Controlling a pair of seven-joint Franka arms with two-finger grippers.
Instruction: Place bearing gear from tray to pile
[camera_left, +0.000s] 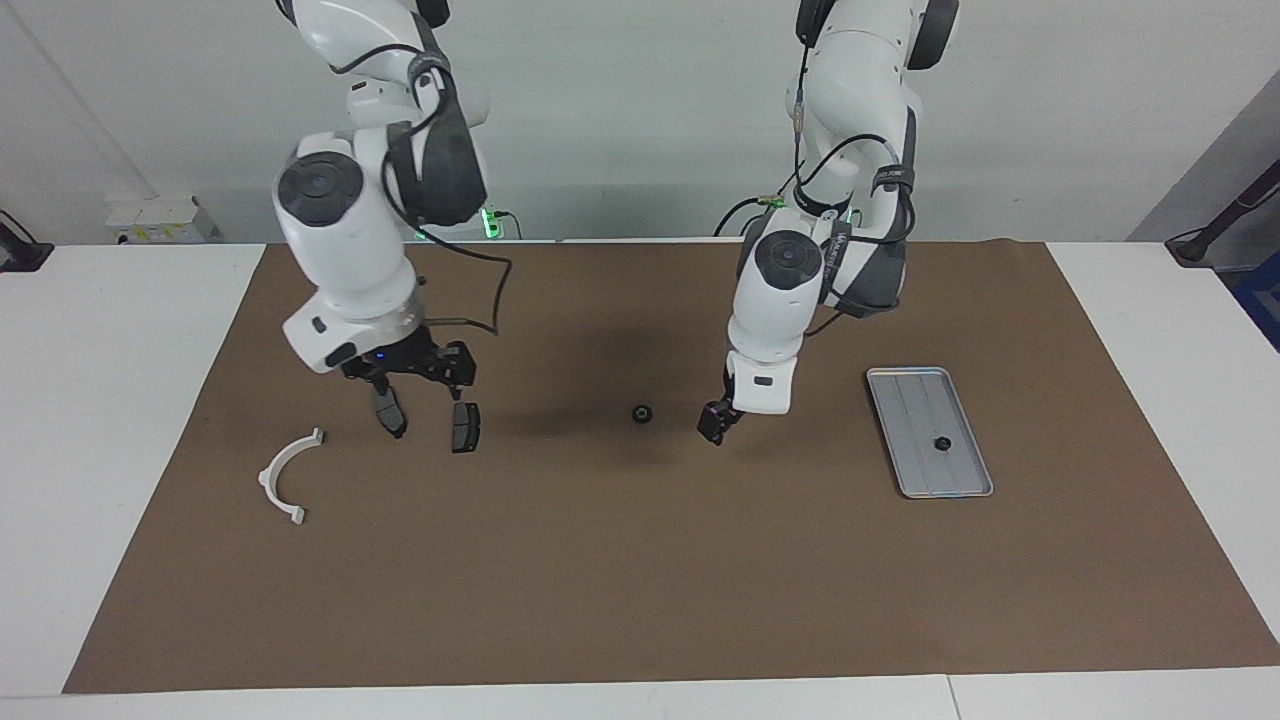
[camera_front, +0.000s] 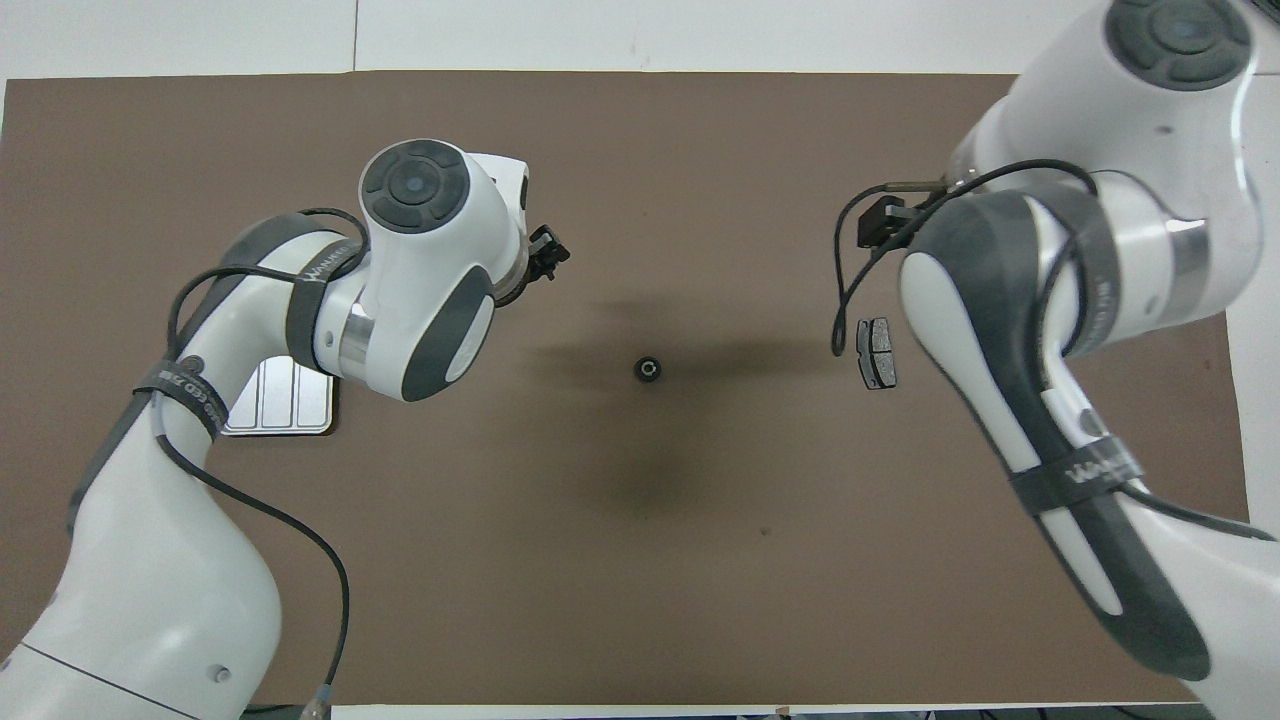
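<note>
Tray (camera_left: 905, 440) holding one bearing gear (camera_left: 941, 443), left end effector (camera_left: 715, 425) wide, right end effector (camera_left: 415, 385) wide

Two robot arms stand at the 12 o'clock edge of the table (camera_left: 150, 400) in the facing view, each ending in one hand: the left hand (camera_left: 716, 424) and the right hand (camera_left: 410, 375).

One brown mat (camera_left: 640, 580) covers the middle of the table.

One silver-grey tray (camera_left: 960, 470) lies toward 3 o'clock.

Two small black bearing gears: one in the tray (camera_left: 941, 443), one on the mat near the centre (camera_left: 642, 413).

Two dark grey brake-pad pieces toward 9 o'clock: one (camera_left: 465, 427) and another (camera_left: 389, 409) beside it.

One white semicircular bracket (camera_left: 281, 475) at about 8 o'clock.
</note>
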